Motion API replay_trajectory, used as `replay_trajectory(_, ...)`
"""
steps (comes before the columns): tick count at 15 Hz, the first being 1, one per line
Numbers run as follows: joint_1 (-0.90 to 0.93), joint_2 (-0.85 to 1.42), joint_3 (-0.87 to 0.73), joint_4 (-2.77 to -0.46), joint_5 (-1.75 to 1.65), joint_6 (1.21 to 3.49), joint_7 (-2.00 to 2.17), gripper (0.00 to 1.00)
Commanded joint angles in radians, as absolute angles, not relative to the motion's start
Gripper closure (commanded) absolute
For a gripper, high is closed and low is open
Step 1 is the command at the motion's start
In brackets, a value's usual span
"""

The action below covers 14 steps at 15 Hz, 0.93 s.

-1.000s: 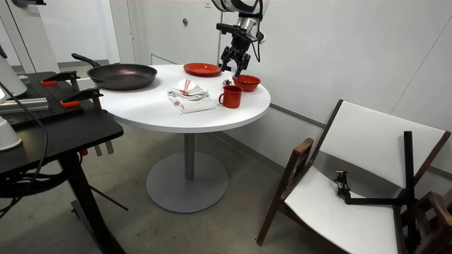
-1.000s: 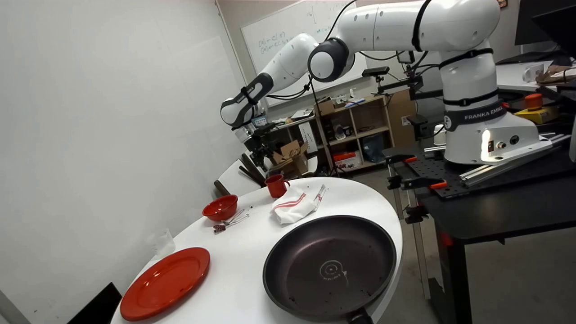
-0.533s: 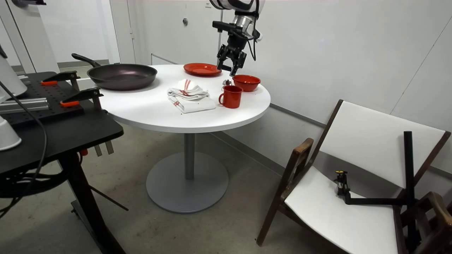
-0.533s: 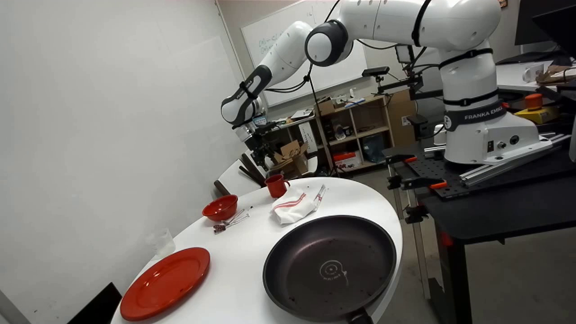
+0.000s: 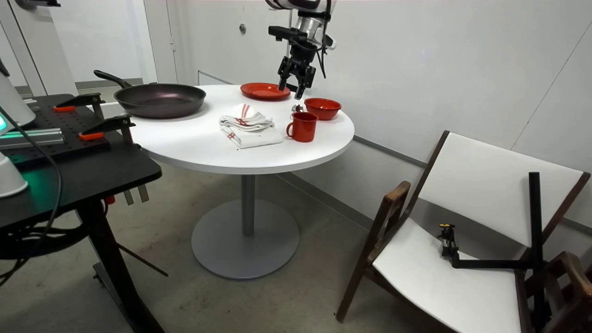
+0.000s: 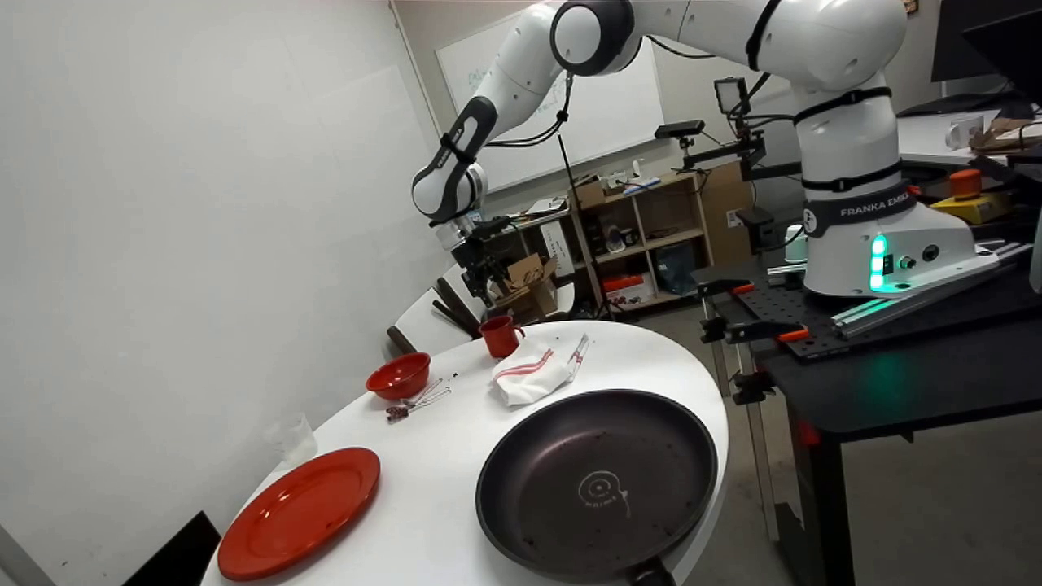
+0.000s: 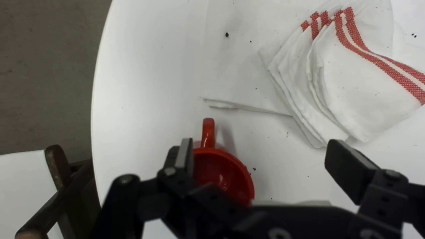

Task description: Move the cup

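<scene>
- The gripper is being held pointing down over the white table, and its two fingers are being shown well apart, with tabletop and part of the red cup being seen through the gap.
- In the wrist view the cup is being looked at from above, its mouth being partly covered by one finger and the black linkage; in both exterior views it is being seen from the side, standing on the table near the edge and apart from the gripper.
- The cup's long axis is being shown upright, square to the tabletop, with the mouth facing up.
- Its handle is pointing toward the folded cloth, which is toward the top of the wrist view.
- The cloth, white with red stripes, is being shown in all three views just beside the cup; dark specks are being picked out on it in the wrist view.
- A red bowl is being shown only in the exterior views, near the cup; beside it, what may be a small wire utensil is being made out.
- A red plate and a dark frying pan are being seen farther out.
- Most of a chair is being shown in an exterior view, but only a corner in the wrist view.
- Green lights on the robot base are being seen glowing.
</scene>
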<state>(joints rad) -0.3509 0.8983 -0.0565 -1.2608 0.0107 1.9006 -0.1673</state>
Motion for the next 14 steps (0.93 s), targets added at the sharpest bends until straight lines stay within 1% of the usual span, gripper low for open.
replay_trajectory(1,-0.337,0.751,-0.069,-1.498,0.048,2.031,-0.140,0.00)
replay_trajectory(14,-0.333,0.414,-0.072,-2.130,0.256,2.397,-0.121,0.00)
